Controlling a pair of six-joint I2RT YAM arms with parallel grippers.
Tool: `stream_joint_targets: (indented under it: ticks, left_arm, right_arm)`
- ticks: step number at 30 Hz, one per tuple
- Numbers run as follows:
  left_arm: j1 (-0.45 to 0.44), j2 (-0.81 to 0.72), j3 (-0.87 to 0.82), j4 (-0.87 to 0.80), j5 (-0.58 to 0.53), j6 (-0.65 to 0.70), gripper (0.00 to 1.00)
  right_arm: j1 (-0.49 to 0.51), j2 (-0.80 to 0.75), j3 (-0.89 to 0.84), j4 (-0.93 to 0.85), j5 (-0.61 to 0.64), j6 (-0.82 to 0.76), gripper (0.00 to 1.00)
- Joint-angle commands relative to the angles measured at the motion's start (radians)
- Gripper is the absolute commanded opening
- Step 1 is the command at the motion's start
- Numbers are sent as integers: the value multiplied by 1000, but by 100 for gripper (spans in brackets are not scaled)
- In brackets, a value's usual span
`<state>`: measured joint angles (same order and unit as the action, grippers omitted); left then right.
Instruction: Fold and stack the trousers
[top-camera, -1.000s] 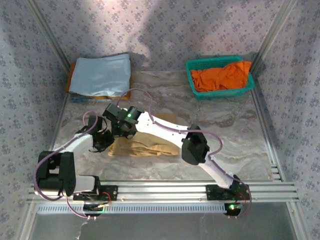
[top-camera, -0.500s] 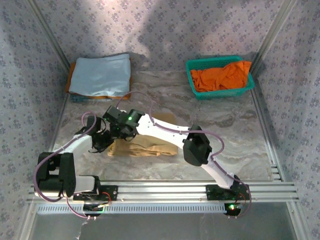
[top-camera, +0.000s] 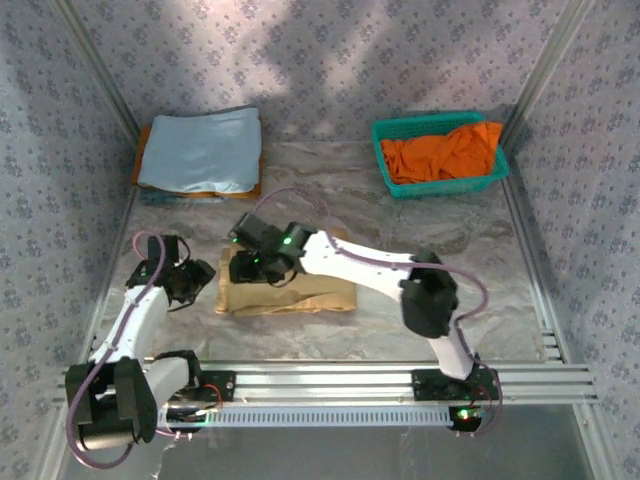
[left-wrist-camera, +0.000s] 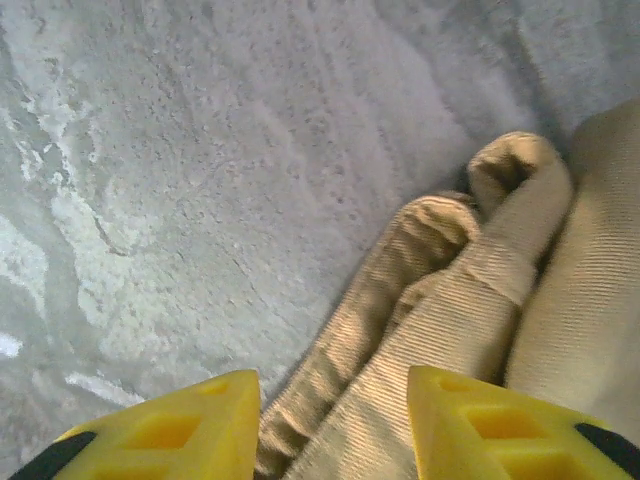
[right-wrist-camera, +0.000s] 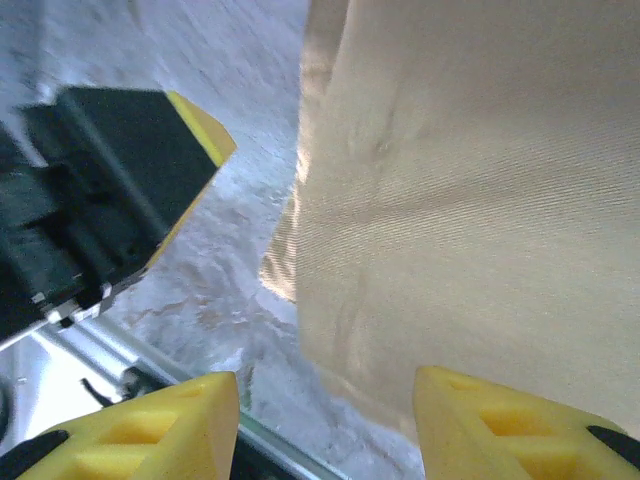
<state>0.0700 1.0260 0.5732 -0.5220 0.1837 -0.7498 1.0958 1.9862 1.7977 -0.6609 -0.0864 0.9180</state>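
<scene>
Just beside the left fingers (left-wrist-camera: 180, 425), spread apart and empty: folded trousers (top-camera: 300, 290) on the table (top-camera: 420, 220); right fingers (right-wrist-camera: 500, 425), likewise parted, above them.

No text, label, brand, number or sign can be read in any of the views. The trousers (top-camera: 300, 292) show plain tan cloth with no legible tag. The wall (top-camera: 400, 60) behind them carries a small repeating floral print, not lettering.
</scene>
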Motion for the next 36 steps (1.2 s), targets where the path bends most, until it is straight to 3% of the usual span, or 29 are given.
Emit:
stream_joint_targets:
  ticks: [1,3,7,11,19,24,31,36]
  left_arm:
    - [-16,-17,115,-112,20,36,46]
    - [-64,-3,176,-139,13,41,47]
    - [-245,61,267,-133,-64,33,46]
    - [-352,184,252,-44,-42,9,43]
    - [-362,294,52,139,-71,-47,40]
    - [-320,342,-21,199,-78,-51,41]
    - [-305,398,2,208,-77,-28,42]
    - [-303,327,24,151,-90,-5,46]
  right_arm:
    - [-87,-168,-114,16,63,-36,48]
    - [-138,-232,-221,46,51,-37,40]
    - [-212,-334,-421,94,50,-30,13]
    - [-238,-377,-574,143,32,-16,0]
    - [-182,-359,-914,270,-14,66,0]
    - [-162,-337,-1030,308,-46,98,0]
    - [-200,-499,-960,140,-36,-4,5]
    - [-287,-668,-886,-16,3,-100,21]
